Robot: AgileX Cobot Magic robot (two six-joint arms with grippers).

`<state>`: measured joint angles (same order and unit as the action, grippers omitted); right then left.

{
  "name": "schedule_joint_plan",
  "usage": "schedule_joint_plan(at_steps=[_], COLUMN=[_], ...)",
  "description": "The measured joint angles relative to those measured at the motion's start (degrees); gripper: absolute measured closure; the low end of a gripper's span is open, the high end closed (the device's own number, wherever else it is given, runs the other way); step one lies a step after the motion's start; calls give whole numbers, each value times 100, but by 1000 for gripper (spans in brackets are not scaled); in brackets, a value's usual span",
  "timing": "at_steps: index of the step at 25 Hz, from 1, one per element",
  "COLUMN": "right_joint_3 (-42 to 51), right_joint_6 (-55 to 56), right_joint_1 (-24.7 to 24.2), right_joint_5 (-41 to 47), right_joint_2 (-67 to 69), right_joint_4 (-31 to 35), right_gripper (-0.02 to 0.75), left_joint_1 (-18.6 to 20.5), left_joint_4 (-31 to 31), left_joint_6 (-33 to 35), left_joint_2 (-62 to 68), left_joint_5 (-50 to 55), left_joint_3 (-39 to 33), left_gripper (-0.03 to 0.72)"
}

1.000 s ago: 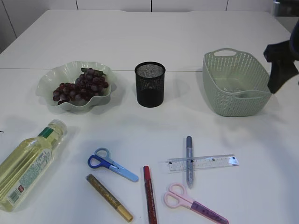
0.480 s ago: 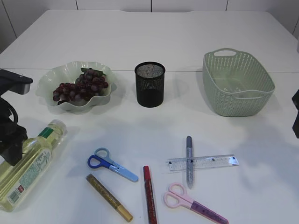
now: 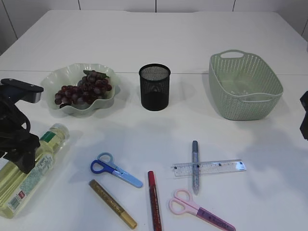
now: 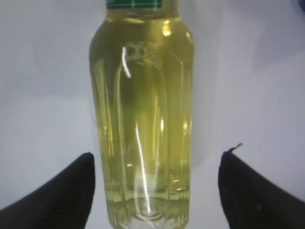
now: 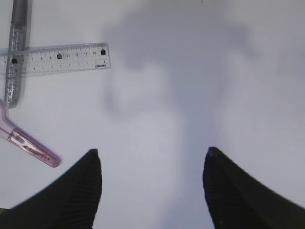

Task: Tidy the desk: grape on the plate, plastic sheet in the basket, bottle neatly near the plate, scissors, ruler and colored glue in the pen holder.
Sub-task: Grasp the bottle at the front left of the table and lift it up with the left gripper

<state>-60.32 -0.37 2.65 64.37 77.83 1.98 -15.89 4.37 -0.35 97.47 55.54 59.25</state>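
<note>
Glossy clear plastic bottle [image 4: 143,119], black metal-mesh pen holder [image 3: 154,87], matt woven-look plastic basket [image 3: 244,86]

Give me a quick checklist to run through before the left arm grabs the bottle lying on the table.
1. Left gripper open wide enough: ok, its fingers stand either side of the bottle with gaps.
2. Bottle centred between the fingers: not ok, it sits nearer the left one in the wrist view.
3. Bottle cap closed: cannot tell.
4. Free spot near the plate of grapes: ok, bare table in front of it.
5. Right gripper out of the way: ok, open, empty, near the ruler.
</note>
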Motion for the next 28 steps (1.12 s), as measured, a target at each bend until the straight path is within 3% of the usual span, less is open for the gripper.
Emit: schedule_joint_plan(at_steps=[28], right_joint_3=[0], right_joint_6=[-105], right_joint_1=[0], right_joint_5=[-102], right_joint_2=[-12], right_joint_4=[19], right_gripper=[217], left_joint_1=[0], left_joint_4=[53], left_joint_6=[35], left_joint_2=[715], left_joint_5=[-456], left_joint_3=[0], left_gripper=[95])
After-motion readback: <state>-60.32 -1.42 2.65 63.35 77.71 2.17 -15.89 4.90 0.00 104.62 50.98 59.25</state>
